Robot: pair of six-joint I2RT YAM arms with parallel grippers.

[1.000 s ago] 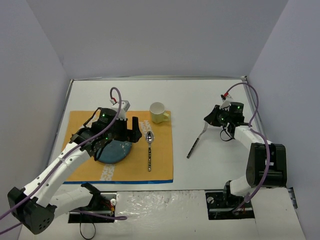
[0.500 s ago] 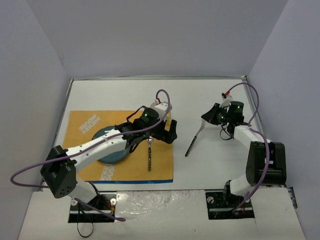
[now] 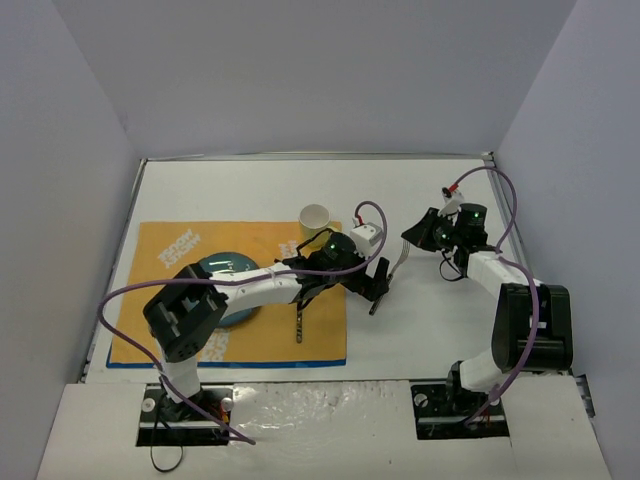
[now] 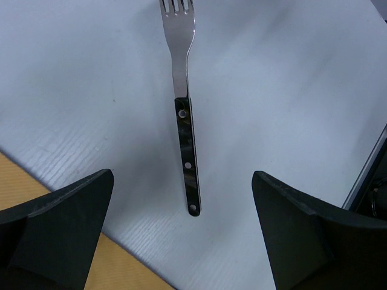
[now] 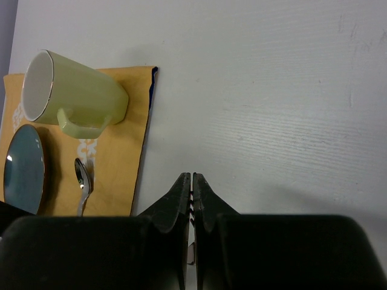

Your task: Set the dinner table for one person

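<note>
**Left gripper (image 4: 183, 187) wide open by the fork (image 4: 185, 130) held over the dinner table (image 3: 250, 190)**

The dinner table is filling almost the whole top view, from the arm bases at its near edge to the walls behind. An orange-yellow placemat (image 3: 160, 250) is lying on its left half, close to the near edge. A blue plate (image 3: 215, 266) is sitting on the placemat. A spoon (image 3: 298, 322) is lying between the plate and the placemat's right edge. A pale yellow mug (image 3: 316, 220) is standing upright at the placemat's far right corner.

The fork is held in the air over the bare table by the right gripper, just beside the placemat's right edge and about midway between the table's left and right edges. Its tines are pointing toward the far right and its dark handle toward the near edge.

The left arm is stretching across the placemat, and its gripper is hanging by the fork's handle. Its fingers (image 4: 66, 229) are standing wide apart, one on each side of the handle, and they are gripping nothing.

The right gripper (image 5: 191, 181) is hovering over the bare table toward the right edge, near the fork's tines. Its fingers are pressing together and holding the fork by its tines.
</note>
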